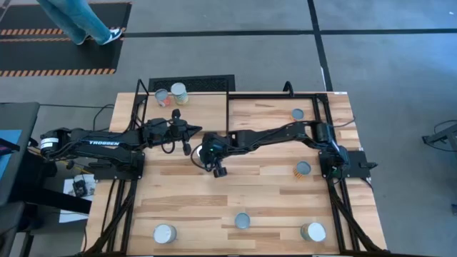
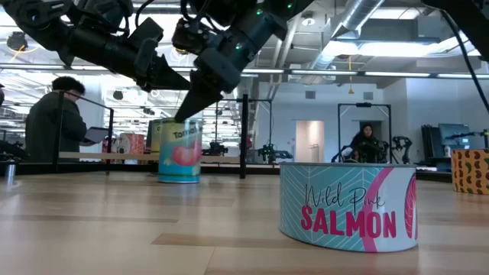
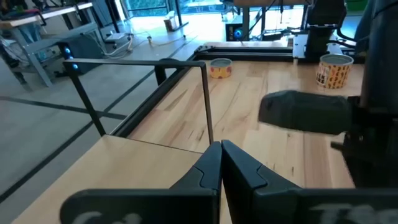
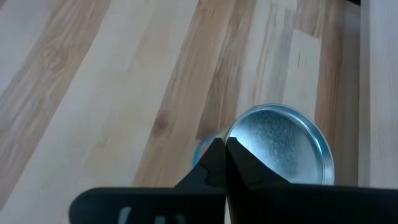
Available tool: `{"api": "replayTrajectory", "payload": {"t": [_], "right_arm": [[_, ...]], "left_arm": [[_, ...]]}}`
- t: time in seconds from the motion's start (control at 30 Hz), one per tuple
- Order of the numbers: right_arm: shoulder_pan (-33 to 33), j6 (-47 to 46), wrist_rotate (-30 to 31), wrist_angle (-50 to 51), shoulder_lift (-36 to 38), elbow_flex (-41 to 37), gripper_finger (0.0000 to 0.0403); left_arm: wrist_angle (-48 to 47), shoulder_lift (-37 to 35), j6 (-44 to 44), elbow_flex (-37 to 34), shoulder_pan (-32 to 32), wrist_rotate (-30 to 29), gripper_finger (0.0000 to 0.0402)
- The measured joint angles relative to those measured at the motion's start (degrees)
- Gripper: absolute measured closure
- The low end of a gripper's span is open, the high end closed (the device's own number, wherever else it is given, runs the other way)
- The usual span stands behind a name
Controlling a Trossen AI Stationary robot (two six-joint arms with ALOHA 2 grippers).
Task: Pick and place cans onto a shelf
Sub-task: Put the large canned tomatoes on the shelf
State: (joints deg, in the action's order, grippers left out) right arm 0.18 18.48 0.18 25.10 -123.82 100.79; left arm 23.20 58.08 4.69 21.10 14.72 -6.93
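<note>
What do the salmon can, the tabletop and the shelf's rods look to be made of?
Salmon can: probably metal under a glossy printed wrap; its body is hidden by the teal and pink label. Tabletop: planked wood with visible grain, smooth finish. Rods: thin, black, matte, likely painted metal.

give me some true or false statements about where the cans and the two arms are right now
1. Two cans stand on the shelf. True.
2. The left gripper holds a can. False: its fingers are shut on nothing.
3. Three cans line the table's near edge. True: one on the left, one in the middle, one on the right.
4. The right gripper is parked at the right edge of the table. False: that arm reaches across to the middle.
5. The can in the right wrist view lies on its side. False: this can stands upright, silver top up.
</note>
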Motion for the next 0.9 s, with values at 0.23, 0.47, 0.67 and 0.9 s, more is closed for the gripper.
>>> {"api": "replayTrajectory", "payload": {"t": [0.23,0.47,0.67,0.9], "right_arm": [[-0.73,-0.02,-0.04,-1.25,-0.22,0.25,0.0334],[-0.71,0.04,-0.1,-1.28,3.7,0.25,0.0272],[-0.71,2.78,-0.47,9.44,11.82,-1.91,0.032],[-2.66,1.04,-5.8,-15.98,24.7,-28.0,0.0384]], "left_arm": [[0.04,-0.02,0.0,0.0,0.0,-0.01,0.0401],[-0.15,-0.02,-0.47,0.0,0.0,-0.25,0.0401],[-0.28,-0.02,-1.22,0.0,-0.29,0.64,0.0401],[-0.22,-0.02,-1.31,0.0,-2.86,1.42,0.0401]]}}
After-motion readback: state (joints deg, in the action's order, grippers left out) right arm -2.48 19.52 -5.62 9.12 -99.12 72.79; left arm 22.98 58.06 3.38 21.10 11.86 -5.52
